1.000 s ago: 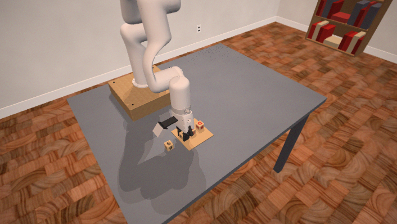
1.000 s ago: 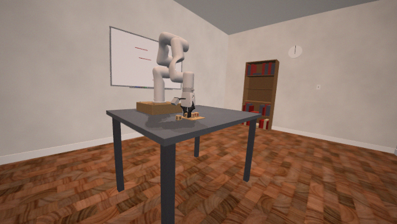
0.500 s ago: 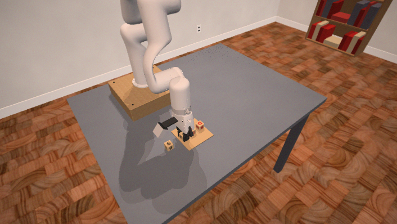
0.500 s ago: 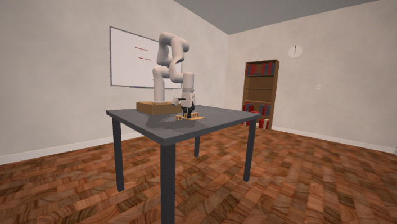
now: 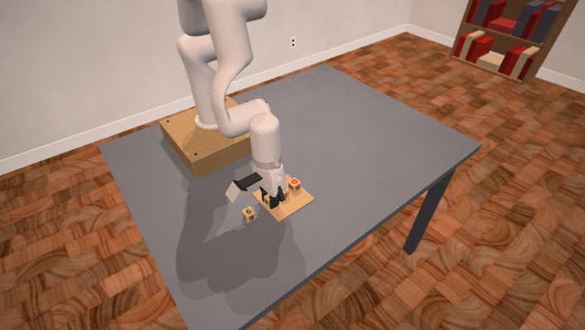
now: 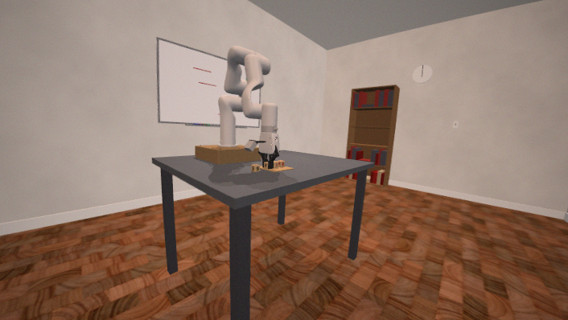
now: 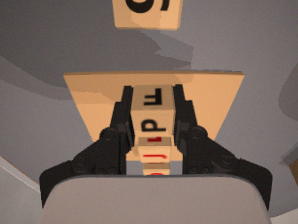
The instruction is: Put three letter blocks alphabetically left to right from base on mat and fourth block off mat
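Between the black fingers of our gripper (image 5: 270,201) (image 6: 269,165) (image 7: 153,102), we are clamping a pale wooden cube (image 5: 267,200) (image 6: 265,165) (image 7: 153,112) over the tan, flat square mat (image 5: 300,201) (image 6: 285,169) (image 7: 220,90). We are seeing a black F and another black letter resembling a P on its faces, both turned sideways in the wrist view. We cannot tell whether its underside is touching the mat.

Just beside our fingertips, we are seeing a wooden cube with red letters (image 5: 286,196) (image 6: 277,164) (image 7: 155,151), partly hidden. Beyond it, a second red-lettered wooden cube (image 5: 294,186) (image 6: 281,163) (image 7: 156,171) is standing on the mat, in line with the first two. On the opposite side of our gripper, a wooden cube with black markings (image 5: 248,214) (image 6: 255,168) (image 7: 147,15) is lying off the mat, on the grey table (image 5: 352,124) (image 6: 306,161) (image 7: 30,55). Our fingers are blocking part of the top view, and the red-lettered neighbour is standing close to our grip.

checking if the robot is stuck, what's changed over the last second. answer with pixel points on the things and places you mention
Nothing visibly changed. The arm (image 5: 265,141) (image 6: 269,114), the mat (image 5: 300,201) (image 6: 286,169) (image 7: 95,105) and the block off the mat (image 5: 248,215) (image 6: 255,168) (image 7: 147,15) stayed put. The gripper (image 5: 275,201) (image 6: 270,166) (image 7: 153,98) stayed low over the mat; I can't tell whether it took hold of or let go of the block between its fingers.
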Motion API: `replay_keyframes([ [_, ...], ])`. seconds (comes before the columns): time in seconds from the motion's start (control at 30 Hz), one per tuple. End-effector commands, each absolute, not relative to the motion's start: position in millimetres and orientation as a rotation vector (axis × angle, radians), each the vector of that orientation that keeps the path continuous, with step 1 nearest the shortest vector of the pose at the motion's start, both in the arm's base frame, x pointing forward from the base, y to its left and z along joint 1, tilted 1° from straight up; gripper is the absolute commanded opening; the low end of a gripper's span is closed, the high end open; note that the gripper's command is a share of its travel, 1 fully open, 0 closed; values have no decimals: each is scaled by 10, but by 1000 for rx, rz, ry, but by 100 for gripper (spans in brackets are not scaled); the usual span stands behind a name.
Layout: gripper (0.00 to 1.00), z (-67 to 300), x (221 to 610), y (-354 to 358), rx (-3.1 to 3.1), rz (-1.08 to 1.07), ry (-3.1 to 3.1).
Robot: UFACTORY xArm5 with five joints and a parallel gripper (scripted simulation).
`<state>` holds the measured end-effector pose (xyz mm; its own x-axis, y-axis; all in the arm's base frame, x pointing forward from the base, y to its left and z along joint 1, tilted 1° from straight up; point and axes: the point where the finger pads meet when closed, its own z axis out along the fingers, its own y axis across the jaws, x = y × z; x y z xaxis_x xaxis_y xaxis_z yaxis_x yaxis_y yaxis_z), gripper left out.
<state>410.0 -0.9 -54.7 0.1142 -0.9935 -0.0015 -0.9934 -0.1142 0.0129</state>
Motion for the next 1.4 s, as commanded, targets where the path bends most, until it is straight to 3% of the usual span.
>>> replay_keyframes([
  [0.0,27,-537,4113,-9,2340,-11,-2086],
  [0.73,27,-537,4113,-9,2340,-11,-2086],
  [1.17,47,-537,4113,-9,2340,-11,-2086],
  [1.37,47,-537,4113,-9,2340,-11,-2086],
])
